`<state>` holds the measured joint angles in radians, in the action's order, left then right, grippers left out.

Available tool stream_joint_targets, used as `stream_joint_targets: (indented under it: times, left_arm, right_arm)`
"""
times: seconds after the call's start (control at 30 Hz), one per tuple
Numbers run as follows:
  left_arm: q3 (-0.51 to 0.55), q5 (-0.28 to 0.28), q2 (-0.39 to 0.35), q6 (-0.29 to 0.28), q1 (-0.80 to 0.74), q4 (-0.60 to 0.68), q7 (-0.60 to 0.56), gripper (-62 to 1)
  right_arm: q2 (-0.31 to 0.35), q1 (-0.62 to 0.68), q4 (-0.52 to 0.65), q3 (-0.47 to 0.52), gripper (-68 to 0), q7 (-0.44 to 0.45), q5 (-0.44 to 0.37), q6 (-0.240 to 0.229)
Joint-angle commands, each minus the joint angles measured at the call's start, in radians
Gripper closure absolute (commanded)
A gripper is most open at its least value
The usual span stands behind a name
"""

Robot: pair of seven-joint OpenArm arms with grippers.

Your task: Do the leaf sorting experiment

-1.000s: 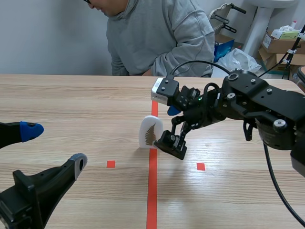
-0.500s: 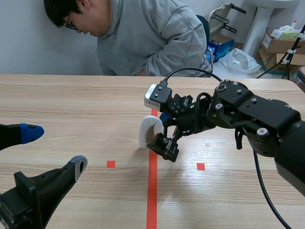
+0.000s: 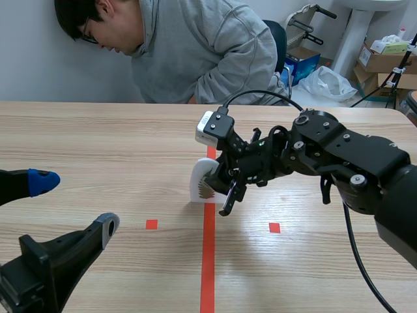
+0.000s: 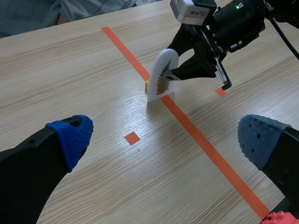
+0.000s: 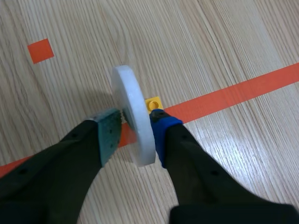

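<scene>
R gripper (image 5: 135, 131) is part-closed and straddles the leaf plaque (image 5: 128, 93) edge-on. Not clamped yet afaict. Blue pad (image 5: 161, 128) sits on one face. Grey-green pad (image 5: 110, 133) is just short of the other, w/ a sliver of tape showing btwn pad and plaque. Nothing lifted: plaque is upright btwn the fingers, foot on the table (image 3: 98, 130).

Just ahead of the blue finger, a small yellow block (image 5: 153, 102) touches the plaque's base. Prob its stand, but can't tell if it's fixed or a loose fit. Tape line (image 5: 224, 95) runs under gripper + plaque.

Step in hand, imo: get a firm hold on the plaque so it can be sorted. To do it well:
- Close slow. Blue side is in contact, so a fast close shoves the plaque sideways or tips it off the block.
- Grip looks near one edge of the plaque, not centred, so expect swing. Lift straight up, slow.
- Faces look flat, hard and thin. Soft pads should hold w/ moderate force, no need to crush.
- Watch whether the block comes up w/ it.

Well apart from R gripper, on the plaque's leaf-print side, L gripper (image 4: 166, 139) is wide open w/ nothing in it. Beyond the plaque, across the table, a person (image 3: 195, 52) leans over. No hands seen near the work area.
</scene>
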<state>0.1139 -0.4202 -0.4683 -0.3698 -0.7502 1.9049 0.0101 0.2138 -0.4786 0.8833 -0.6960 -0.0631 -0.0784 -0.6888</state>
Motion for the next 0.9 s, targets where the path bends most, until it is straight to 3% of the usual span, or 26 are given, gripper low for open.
stream_joint_targets:
  times: [0.0, 0.13, 0.37, 0.63, 0.73, 0.87]
  left_arm:
    - [0.007, -0.006, 0.003, -0.002, 0.0, 0.021, -0.016, -62.3]
    - [0.007, -0.006, 0.003, -0.002, 0.0, 0.021, -0.016, -62.3]
    - [0.007, -0.006, 0.002, -0.002, 0.0, 0.021, -0.016, -62.3]
    - [0.007, -0.006, 0.002, -0.002, 0.0, 0.021, -0.013, -62.3]
    - [0.007, -0.006, 0.002, -0.002, 0.003, 0.021, -0.013, -62.3]
    - [0.007, -0.006, 0.002, -0.002, 0.009, 0.021, -0.013, -62.3]
  right_arm:
    - [0.01, -0.023, 0.023, 0.006, -8.6, 0.014, -0.011, 0.0]
    - [0.01, -0.023, 0.023, 0.006, -1.5, 0.014, -0.011, 0.0]
    - [0.013, -0.023, 0.035, 0.011, -1.5, -0.044, -0.028, 0.0]
    - [0.122, 0.007, 0.152, 0.125, -1.7, -0.177, -0.323, 0.012]
    - [0.178, 0.048, 0.22, 0.236, -1.7, -0.276, -0.381, 0.04]
    - [0.25, 0.12, 0.269, 0.399, -1.7, -0.345, -0.428, 0.079]
